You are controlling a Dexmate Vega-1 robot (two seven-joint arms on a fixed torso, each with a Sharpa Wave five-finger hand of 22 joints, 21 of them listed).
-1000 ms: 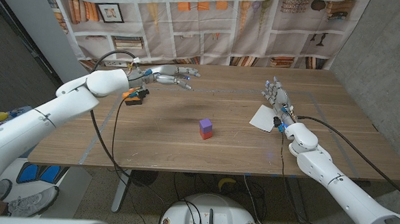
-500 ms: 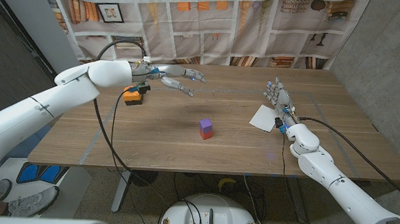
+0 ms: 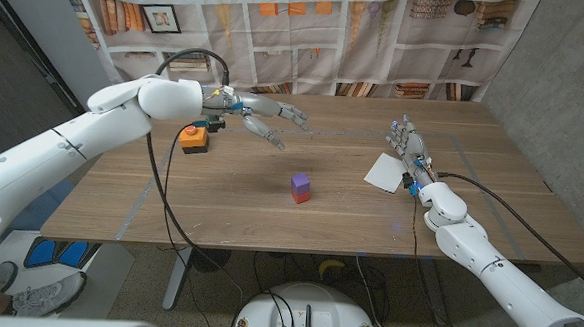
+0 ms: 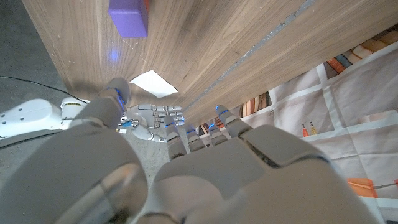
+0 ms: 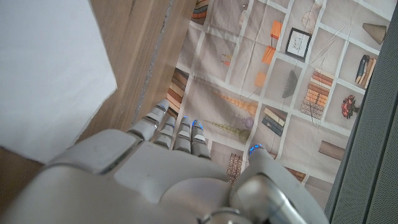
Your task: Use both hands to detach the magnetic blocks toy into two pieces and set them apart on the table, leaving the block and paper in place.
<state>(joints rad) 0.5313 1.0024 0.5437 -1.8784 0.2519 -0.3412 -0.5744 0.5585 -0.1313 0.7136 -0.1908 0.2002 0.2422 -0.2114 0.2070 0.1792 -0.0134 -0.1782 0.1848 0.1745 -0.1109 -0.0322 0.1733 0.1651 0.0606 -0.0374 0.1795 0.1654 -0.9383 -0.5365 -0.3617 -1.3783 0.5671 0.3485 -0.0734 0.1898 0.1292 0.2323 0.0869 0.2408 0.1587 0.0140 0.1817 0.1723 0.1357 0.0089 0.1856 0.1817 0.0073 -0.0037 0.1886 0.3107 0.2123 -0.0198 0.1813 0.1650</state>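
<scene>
Farthest left on the wooden bench [image 3: 220,195] sat an orange and black block [image 3: 194,137], back near the left rear part of the surface. It lay out of the working area, which suits the instruction that it be left where it was.

Just right of it, the left robot hand [image 3: 264,119] hovered above the bench, fingers spread and extended, holding nothing. It hung over the rear of the bench, well short of the toy and higher than it, so the reach toward the toy looked only partly made; a descent and forward move would likely be needed before any grasp. Its wrist view looked down past its fingers [image 4: 186,134] at the purple top of the toy.

Near the middle of the bench stood the magnetic blocks toy [image 3: 300,188], a purple piece stacked on a red-orange one, upright and joined, untouched by either hand. It stood in open space between the two arms, reachable from both sides, which a two-handed pull requires.

Further right lay the white paper [image 3: 384,171], flat on the bench. The right robot hand [image 3: 405,149] stood just beside its far edge, palm upright, fingers apart and pointing away, empty. It was not touching the paper. Reaching from there risked dragging the sheet.
</scene>
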